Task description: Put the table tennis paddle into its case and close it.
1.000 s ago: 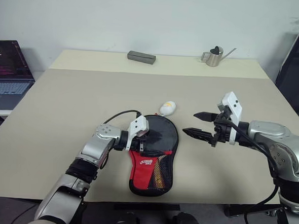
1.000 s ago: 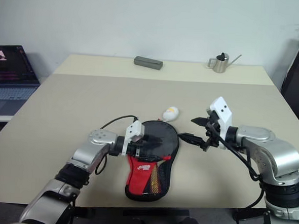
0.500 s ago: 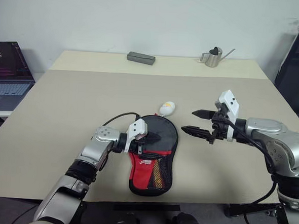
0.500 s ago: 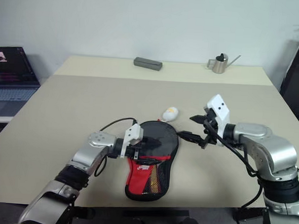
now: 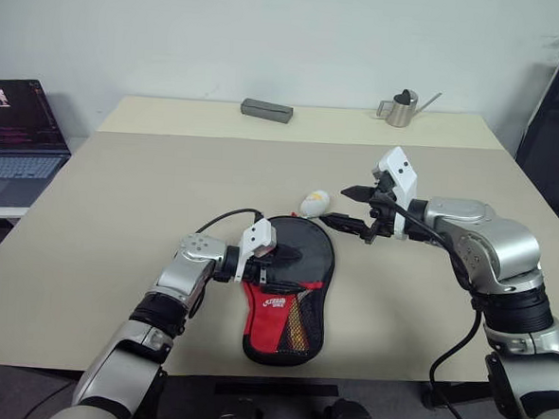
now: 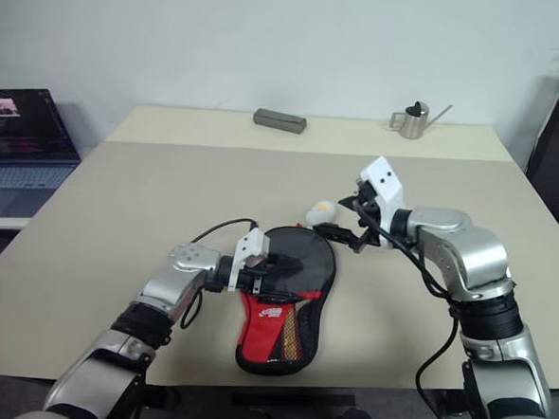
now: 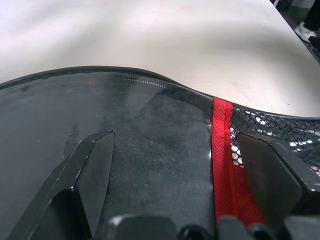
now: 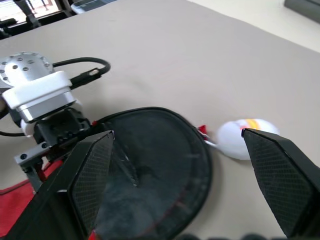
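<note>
Black case (image 5: pixel 289 291) near surface (image 5: pixel 118 209) front edge | left jaws (image 5: pixel 278 269) wide over it | right jaws (image 5: pixel 348 210) wide, by ball charm (image 5: pixel 313 203)

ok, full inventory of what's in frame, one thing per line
case: 1, black with red and mesh panels, near middle of the table
ball charm: 1, white-yellow, on the table just beyond the case's round end
table: 1, beige, spans the scene
block: 1, grey, far edge of the table
watering can: 1, metal, far edge, right of the block
laptop: 1, open, screen lit, beside the table's left side
left hand: 1, black fingers open, both above the case's top face
right hand: 1, black fingers open, above the table near the ball charm
</note>
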